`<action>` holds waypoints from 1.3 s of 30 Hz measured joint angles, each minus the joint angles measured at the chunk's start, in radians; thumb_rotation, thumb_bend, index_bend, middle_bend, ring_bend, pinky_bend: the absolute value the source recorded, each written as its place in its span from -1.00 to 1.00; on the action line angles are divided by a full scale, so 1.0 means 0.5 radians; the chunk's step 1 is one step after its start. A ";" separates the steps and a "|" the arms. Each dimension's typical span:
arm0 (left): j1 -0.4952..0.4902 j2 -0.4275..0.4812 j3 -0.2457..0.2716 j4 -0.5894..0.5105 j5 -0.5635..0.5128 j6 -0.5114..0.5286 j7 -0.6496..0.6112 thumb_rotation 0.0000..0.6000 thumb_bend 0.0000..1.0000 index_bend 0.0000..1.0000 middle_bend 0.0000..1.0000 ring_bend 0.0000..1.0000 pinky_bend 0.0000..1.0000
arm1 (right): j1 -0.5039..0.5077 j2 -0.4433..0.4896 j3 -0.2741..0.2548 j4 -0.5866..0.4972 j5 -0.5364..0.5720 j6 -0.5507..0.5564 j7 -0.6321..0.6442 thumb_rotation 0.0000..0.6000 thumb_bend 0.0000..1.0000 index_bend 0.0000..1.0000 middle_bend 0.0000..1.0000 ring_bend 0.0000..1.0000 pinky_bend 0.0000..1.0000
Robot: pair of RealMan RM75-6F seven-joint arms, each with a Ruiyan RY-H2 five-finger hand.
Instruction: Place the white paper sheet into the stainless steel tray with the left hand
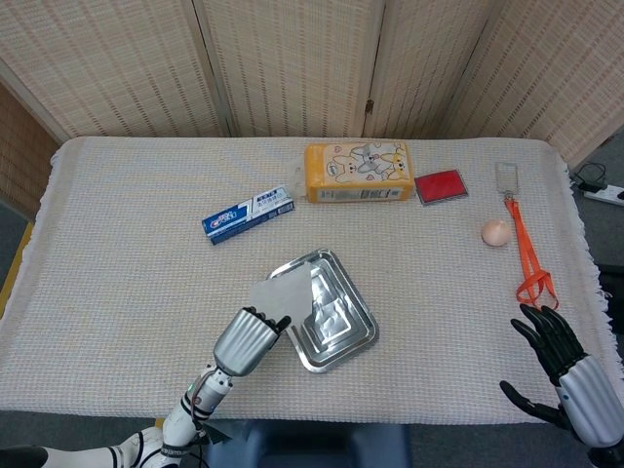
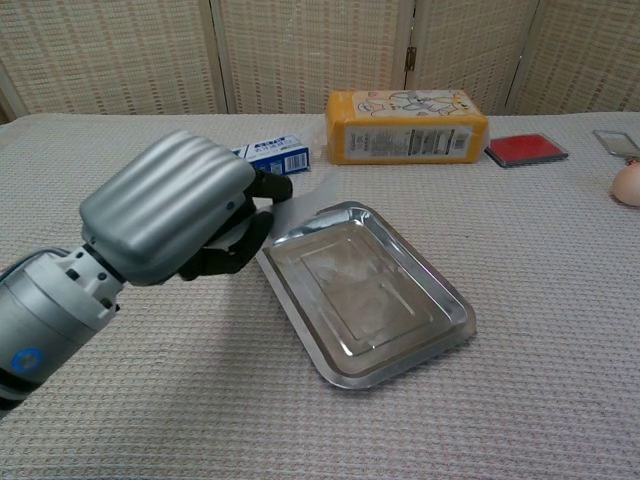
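We take the stainless steel tray (image 1: pixel 325 310) as our reference and work from left to right.

Left of the tray, our left hand (image 1: pixel 247 341) grasps the white paper sheet (image 1: pixel 279 296) by its near edge, fingers clenched on it. The sheet projects up and to the right, so that its free part overhangs the left rim of the tray. In the chest view the hand (image 2: pixel 170 218) hides most of the sheet (image 2: pixel 312 190), and we see only a pale strip beyond the fingertips, above the tray's (image 2: pixel 405 349) far-left corner. We judge that an edge grip is used because it leaves the free end able to lie down inside the tray on release. The sheet is not yet in the tray. We cannot tell whether it touches the rim.

Behind the tray and to its left, a toothpaste box (image 1: pixel 248 215) lies on the counter (image 1: pixel 127 234). Directly behind the tray stands a yellow carton (image 1: pixel 358 173), with a red pad (image 1: pixel 441 185) beside it.

Right of the tray, well apart, lie an egg (image 1: pixel 495 233) and an orange lanyard (image 1: pixel 526 256). Our right hand (image 1: pixel 565 363) hovers near the counter's right front corner, released, fingers spread, holding nothing, clear of the working path.
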 measured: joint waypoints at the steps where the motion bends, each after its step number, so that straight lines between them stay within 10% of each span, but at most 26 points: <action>1: -0.019 -0.029 -0.005 0.023 -0.003 -0.023 0.000 1.00 0.37 0.21 1.00 1.00 1.00 | 0.001 0.003 0.000 0.000 0.003 0.000 0.007 1.00 -0.36 -1.00 -1.00 -1.00 -1.00; 12: -0.139 -0.267 -0.031 0.286 -0.059 -0.163 -0.005 1.00 0.34 0.01 1.00 1.00 1.00 | -0.003 0.043 0.016 0.012 0.044 0.046 0.132 1.00 -0.36 -1.00 -1.00 -1.00 -1.00; 21: -0.144 -0.324 -0.032 0.331 -0.159 -0.217 0.034 1.00 -0.53 -0.73 1.00 1.00 1.00 | -0.006 0.049 0.020 0.017 0.043 0.059 0.159 1.00 -0.36 -1.00 -1.00 -1.00 -1.00; 39: -0.120 -0.204 0.057 0.049 -0.149 -0.198 0.066 1.00 -0.35 -0.60 1.00 1.00 1.00 | 0.001 0.039 0.020 0.008 0.019 0.047 0.134 1.00 -0.36 -1.00 -1.00 -1.00 -1.00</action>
